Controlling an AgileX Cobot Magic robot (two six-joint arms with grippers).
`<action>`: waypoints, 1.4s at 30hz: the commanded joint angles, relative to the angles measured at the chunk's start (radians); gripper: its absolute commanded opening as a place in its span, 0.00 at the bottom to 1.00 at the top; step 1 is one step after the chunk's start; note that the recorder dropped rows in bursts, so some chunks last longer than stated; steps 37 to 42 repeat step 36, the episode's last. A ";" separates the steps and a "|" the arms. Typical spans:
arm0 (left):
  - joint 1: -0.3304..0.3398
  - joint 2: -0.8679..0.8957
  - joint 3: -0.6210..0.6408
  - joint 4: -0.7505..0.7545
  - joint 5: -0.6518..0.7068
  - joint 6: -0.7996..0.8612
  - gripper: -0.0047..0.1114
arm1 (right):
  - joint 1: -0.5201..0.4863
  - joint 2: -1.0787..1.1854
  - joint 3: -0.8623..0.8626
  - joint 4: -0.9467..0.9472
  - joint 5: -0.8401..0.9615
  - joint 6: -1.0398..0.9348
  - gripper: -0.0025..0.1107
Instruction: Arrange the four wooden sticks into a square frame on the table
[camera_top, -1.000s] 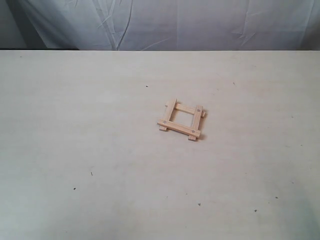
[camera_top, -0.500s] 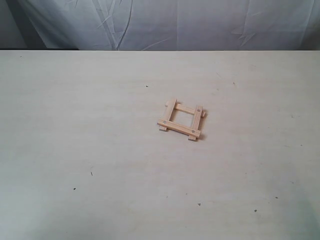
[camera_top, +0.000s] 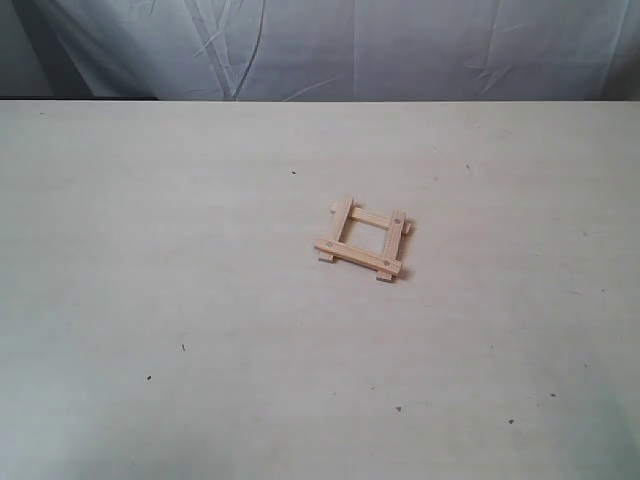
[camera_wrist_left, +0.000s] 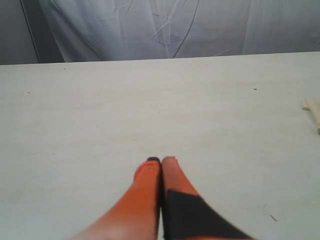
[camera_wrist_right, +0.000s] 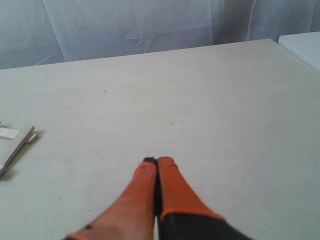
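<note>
Nothing moved: square frame (camera_top: 364, 241) unchanged, left claw (camera_wrist_left: 161, 160) and right claw (camera_wrist_right: 157, 161) pressed together.

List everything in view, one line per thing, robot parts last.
wooden sticks: four, pale wood, crossed into a square frame near the table's middle
table: one, cream, under everything
dark specks: several, scattered on the table
cloth backdrop: one, grey-white, behind the table
white surface: one, past the table's edge, right wrist view only
left tool: one, orange and black, shut, over bare table
right tool: one, orange and black, shut, over bare table
</note>
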 joint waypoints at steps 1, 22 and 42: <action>0.001 -0.006 0.004 0.004 -0.013 -0.004 0.04 | -0.004 -0.006 0.003 0.000 -0.011 -0.007 0.01; 0.001 -0.006 0.004 0.006 -0.013 -0.004 0.04 | -0.004 -0.006 0.003 0.000 -0.011 -0.007 0.01; 0.001 -0.006 0.004 0.018 -0.013 -0.004 0.04 | -0.004 -0.006 0.003 0.000 -0.015 -0.007 0.01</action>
